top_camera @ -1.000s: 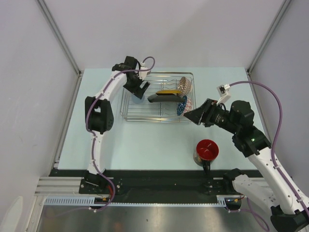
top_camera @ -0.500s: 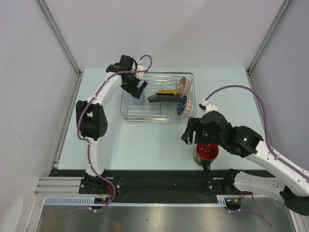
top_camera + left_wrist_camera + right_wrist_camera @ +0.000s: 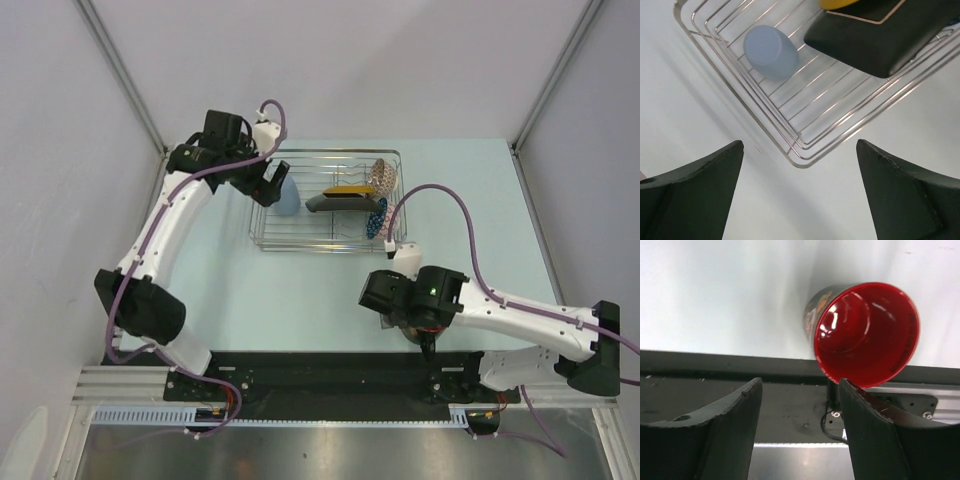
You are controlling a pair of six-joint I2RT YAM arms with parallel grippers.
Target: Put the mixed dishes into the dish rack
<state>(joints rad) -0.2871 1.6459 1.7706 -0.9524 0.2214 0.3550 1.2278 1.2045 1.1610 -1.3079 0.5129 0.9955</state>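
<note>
The dish rack (image 3: 270, 232) holds the light blue cup (image 3: 287, 201) on its side at its left end, the square black plate (image 3: 345, 198) with a yellow centre, and the speckled bowl (image 3: 383, 175) at the back right. My left gripper (image 3: 268, 186) is open and empty by the rack's left rim. In the left wrist view the gripper (image 3: 799, 150) hangs over the rack's corner (image 3: 796, 163), short of the cup (image 3: 771, 52) and the plate (image 3: 880, 45). My right gripper (image 3: 800, 382) is open, with the dark mug with red inside (image 3: 865, 335) upright just beyond its right fingertip (image 3: 852, 392).
A blue patterned dish (image 3: 377, 218) leans at the rack's front right. The mug stands close to the table's black near edge (image 3: 715, 365). In the top view the right wrist (image 3: 405, 298) covers most of the mug.
My left gripper has drawn back to the left out of the rack, leaving the cup lying there. My right arm has swung down from beside the rack to over the mug.
</note>
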